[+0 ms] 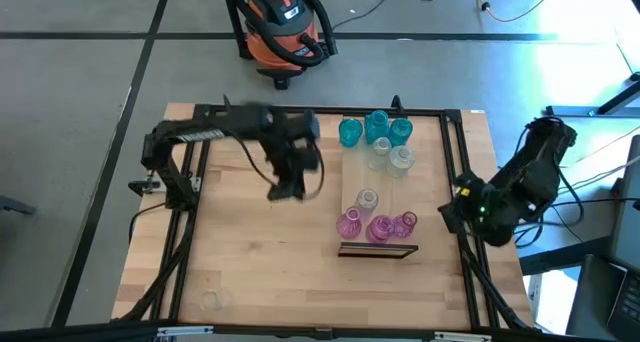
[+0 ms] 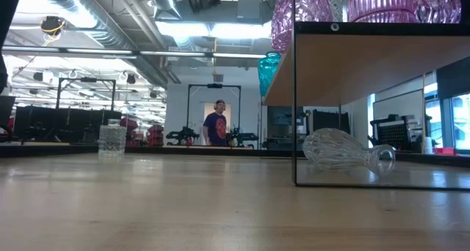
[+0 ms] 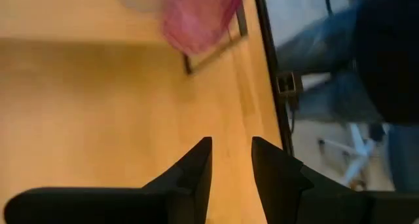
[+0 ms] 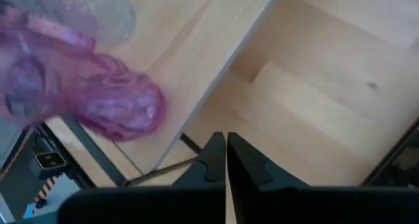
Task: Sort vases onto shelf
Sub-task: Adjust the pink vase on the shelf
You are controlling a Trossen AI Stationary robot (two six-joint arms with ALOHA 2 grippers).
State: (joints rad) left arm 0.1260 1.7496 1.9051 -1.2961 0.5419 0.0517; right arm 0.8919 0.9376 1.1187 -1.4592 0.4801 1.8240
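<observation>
Presently, the shelf point(image 1: 392, 197) lies as a long board running from the far side of the table toward the near side, right of centre, with its dark edge point(image 1: 378, 250) at the near short end. On it stand three groups: teal vases point(image 1: 374, 129) at the far end, clear vases point(image 1: 392, 158) in front of them toward the middle, and pink vases point(image 1: 377, 225) at the near end. The low view shows one clear vase point(image 2: 346, 151) lying on its side on the tabletop beneath the raised board, its neck pointing right in that view. Another clear vase point(image 1: 211, 300) stands alone at the near-left part of the table, well apart from the shelf.

The left gripper point(image 1: 287, 187) hangs over the table's middle, to the left of the shelf and level with the gap between the clear and pink groups. Its wrist view shows the fingers point(image 3: 196, 171) slightly apart with bare wood between them; nothing is held. It is the nearer arm to both loose vases, in my judgement, and the lone one lies toward the near-left corner from it.

The right gripper point(image 1: 455, 214) waits at the table's right edge, just beside the pink end of the shelf, fingers pressed together and empty.
</observation>
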